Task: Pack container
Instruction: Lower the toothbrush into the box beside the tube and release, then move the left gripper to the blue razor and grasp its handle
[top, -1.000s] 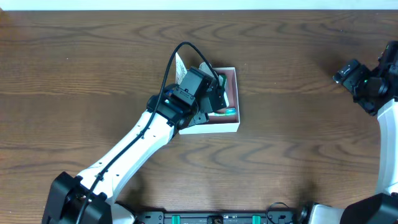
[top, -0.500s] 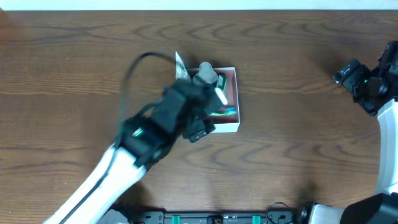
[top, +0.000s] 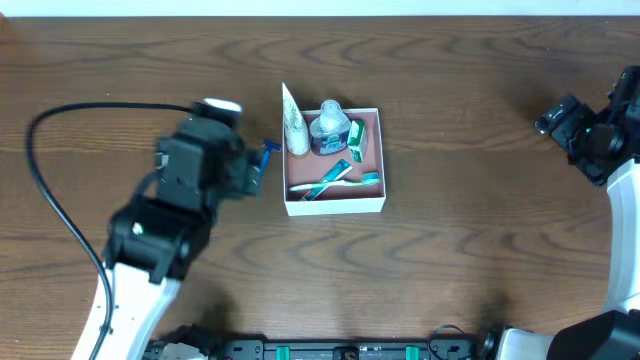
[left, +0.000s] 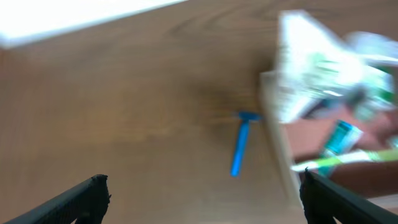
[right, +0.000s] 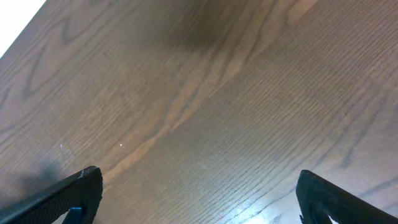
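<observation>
Beside the container (top: 335, 206), the left claw (left: 204, 180) gapes wide, holding nothing; the right claw (right: 198, 175) likewise.

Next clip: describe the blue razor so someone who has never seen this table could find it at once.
On the wooden table, find the square white-walled container near the middle. The blue razor lies on bare wood just outside its left wall. Unlike the other toiletries, which sit inside the box, it is alone on the table.

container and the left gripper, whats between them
A blue razor lies between the left gripper and the container, just outside its white wall; the left wrist view shows it.
</observation>
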